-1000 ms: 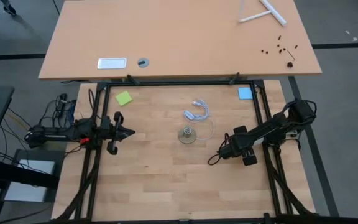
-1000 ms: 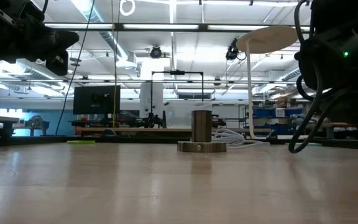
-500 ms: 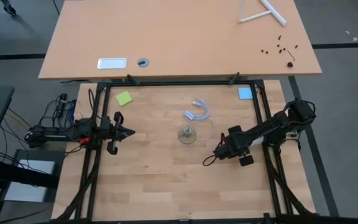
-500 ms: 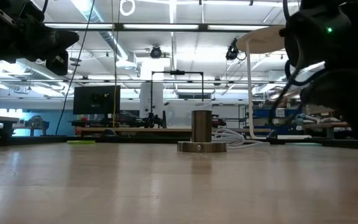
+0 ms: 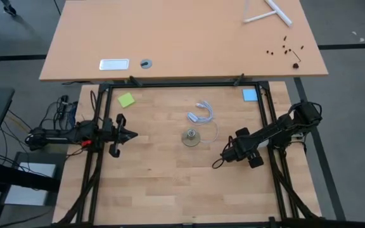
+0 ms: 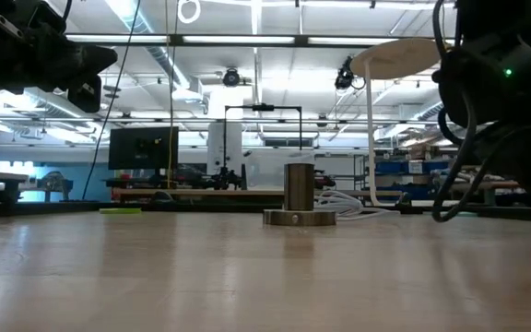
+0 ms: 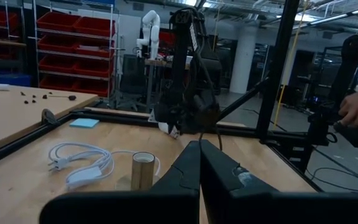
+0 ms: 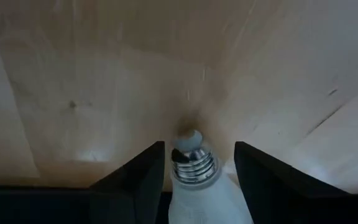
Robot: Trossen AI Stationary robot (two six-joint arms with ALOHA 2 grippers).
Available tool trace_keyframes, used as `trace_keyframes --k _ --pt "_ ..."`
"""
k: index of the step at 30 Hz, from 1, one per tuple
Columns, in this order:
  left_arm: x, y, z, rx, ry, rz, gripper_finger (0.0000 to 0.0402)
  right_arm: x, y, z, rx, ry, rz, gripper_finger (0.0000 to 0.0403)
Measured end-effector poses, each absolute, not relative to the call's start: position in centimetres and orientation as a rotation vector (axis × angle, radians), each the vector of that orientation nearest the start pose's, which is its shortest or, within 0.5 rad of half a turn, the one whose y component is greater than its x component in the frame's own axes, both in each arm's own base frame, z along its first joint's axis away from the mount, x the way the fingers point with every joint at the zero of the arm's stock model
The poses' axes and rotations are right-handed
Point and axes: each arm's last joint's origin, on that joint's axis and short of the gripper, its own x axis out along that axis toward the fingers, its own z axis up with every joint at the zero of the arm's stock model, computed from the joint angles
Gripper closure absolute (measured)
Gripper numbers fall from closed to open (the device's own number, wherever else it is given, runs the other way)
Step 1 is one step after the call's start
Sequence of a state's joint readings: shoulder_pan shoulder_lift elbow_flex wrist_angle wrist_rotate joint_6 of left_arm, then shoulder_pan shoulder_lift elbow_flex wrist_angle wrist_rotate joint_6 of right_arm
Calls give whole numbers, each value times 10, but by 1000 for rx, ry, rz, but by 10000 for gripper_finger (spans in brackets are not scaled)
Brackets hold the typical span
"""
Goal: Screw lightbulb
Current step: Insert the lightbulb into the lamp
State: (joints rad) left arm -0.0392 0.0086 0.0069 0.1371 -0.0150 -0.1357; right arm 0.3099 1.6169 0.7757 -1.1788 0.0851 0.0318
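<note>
Wooden table (image 5: pixel 170 183): right claw (image 8: pixel 197 163) is part open around lightbulb (image 8: pixel 199 180).

robotics lab/workshop: red parts bins (image 7: pixel 89 34) on shelving, white robot arm (image 7: pixel 150 26), ceiling strip lights (image 6: pixel 247 40), monitor (image 6: pixel 143 148).

The socket (image 5: pixel 191 137) stands mid-table, cord (image 5: pixel 201 114) just behind it, left gripper (image 5: pixel 132 134) to its left, right gripper (image 5: pixel 218 161) and the lightbulb (image 8: pixel 194 177) to its right.
</note>
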Motion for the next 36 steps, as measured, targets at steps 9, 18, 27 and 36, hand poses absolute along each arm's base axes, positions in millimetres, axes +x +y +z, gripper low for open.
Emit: trace_keyframes --k 9,18,27,36 --pt "97 -3 178 -139 -132 -33 396 189 59 133 -358 1971 146 213" --pt "97 -3 178 -139 -131 -33 396 189 59 133 -357 1970 145 227" --pt "97 -3 178 -139 -130 -33 396 183 55 139 -273 2058 -26 234" --pt "97 -3 178 -139 -128 -33 396 177 53 131 -254 2064 -42 211"
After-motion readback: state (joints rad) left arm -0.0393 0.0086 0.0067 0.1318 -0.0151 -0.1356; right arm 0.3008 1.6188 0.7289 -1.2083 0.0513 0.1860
